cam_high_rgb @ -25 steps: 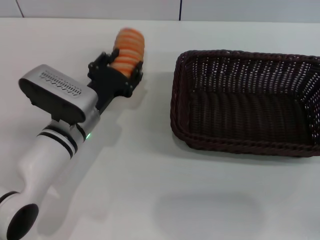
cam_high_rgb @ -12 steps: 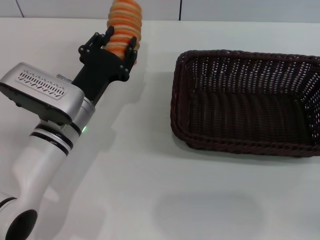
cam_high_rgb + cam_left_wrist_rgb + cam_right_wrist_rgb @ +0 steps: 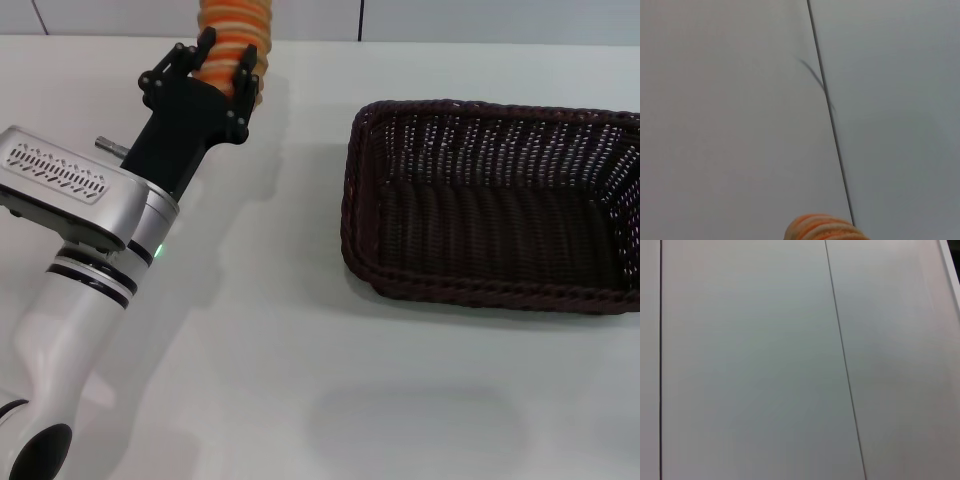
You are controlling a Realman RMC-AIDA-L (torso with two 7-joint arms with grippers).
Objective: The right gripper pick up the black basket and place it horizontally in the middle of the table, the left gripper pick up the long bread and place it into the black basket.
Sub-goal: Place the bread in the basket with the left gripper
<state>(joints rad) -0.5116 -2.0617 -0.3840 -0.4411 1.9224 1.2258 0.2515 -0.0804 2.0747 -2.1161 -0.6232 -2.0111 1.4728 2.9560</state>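
Observation:
My left gripper (image 3: 225,62) is shut on the long bread (image 3: 232,22), an orange and tan striped loaf, and holds it well above the white table (image 3: 260,330) at the far left. The loaf's upper end runs out of the head view; its end also shows in the left wrist view (image 3: 825,229). The black basket (image 3: 495,205), a large dark woven wicker basket, lies lengthwise on the table at the right, empty, apart from the gripper. My right gripper is out of view.
A pale wall with a dark panel seam (image 3: 360,20) stands behind the table's far edge. The wrist views show wall panels (image 3: 790,360), the left one also the end of the long bread.
My left gripper has risen with the long bread and moved toward the far edge, the loaf now partly out of the head view. The basket has not moved.

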